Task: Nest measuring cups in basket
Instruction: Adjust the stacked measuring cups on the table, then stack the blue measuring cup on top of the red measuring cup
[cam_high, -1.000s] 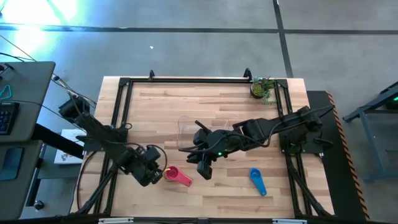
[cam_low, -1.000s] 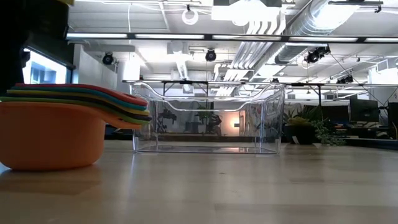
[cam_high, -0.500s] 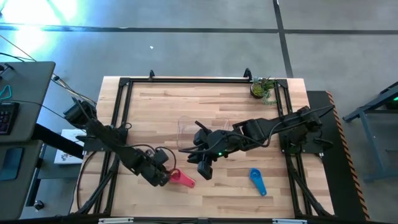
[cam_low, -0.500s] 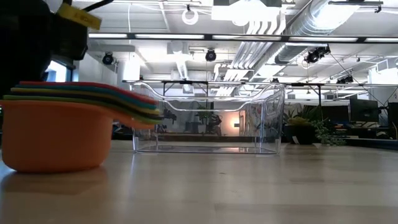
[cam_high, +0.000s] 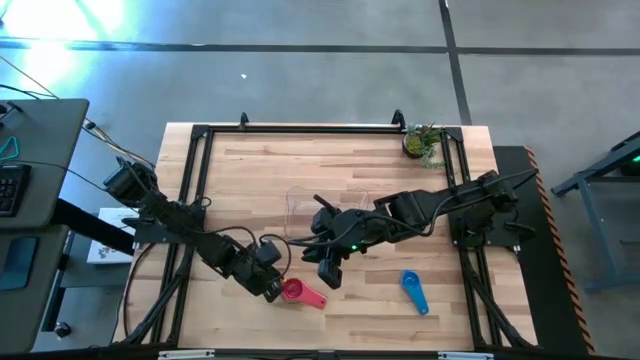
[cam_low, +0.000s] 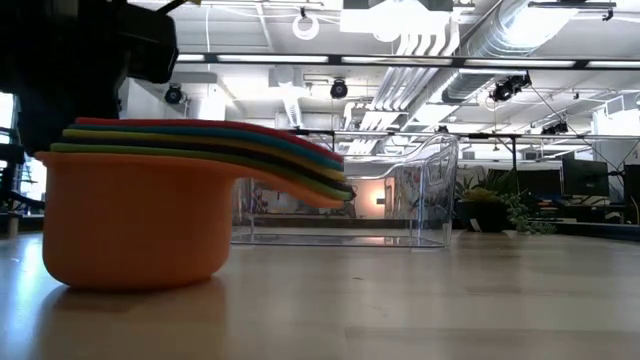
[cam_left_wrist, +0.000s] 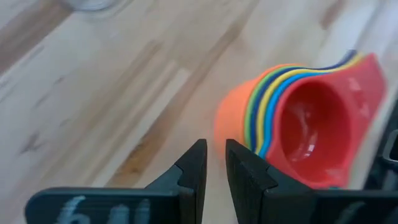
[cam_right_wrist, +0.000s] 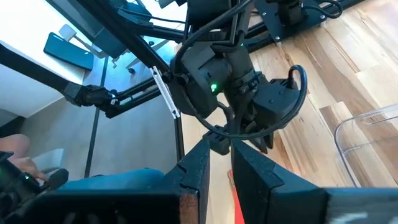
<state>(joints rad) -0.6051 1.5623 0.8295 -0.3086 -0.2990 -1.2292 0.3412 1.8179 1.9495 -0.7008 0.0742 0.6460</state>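
Observation:
Several measuring cups are nested in one stack (cam_high: 298, 291), the outermost one orange and the innermost one red (cam_left_wrist: 311, 127). The stack stands upright on the table, its handles pointing toward the right edge. A blue cup (cam_high: 414, 290) lies alone further right. The clear basket (cam_high: 295, 205) stands mid-table, behind the stack in the low view (cam_low: 400, 190). My left gripper (cam_left_wrist: 214, 163) is shut, with nothing between its fingers, at the stack's left side. My right gripper (cam_high: 330, 278) hangs shut and empty above the table, in front of the basket. My left gripper pushes the stack with the outer side of one shut finger (cam_left_wrist: 249, 171), set against the orange outer cup's wall (cam_left_wrist: 231, 124). The fingers slant down from the table's left. The stack rests on its base, upright.
A small potted plant (cam_high: 424, 142) stands at the far right corner. A black frame (cam_high: 300, 128) runs around the tabletop. Bare wood lies between the stack and the blue cup.
My left gripper has moved toward the table's right and near edges and tipped further down, sliding the cup stack along the table with it. The stack stays upright with its handles still pointing right.

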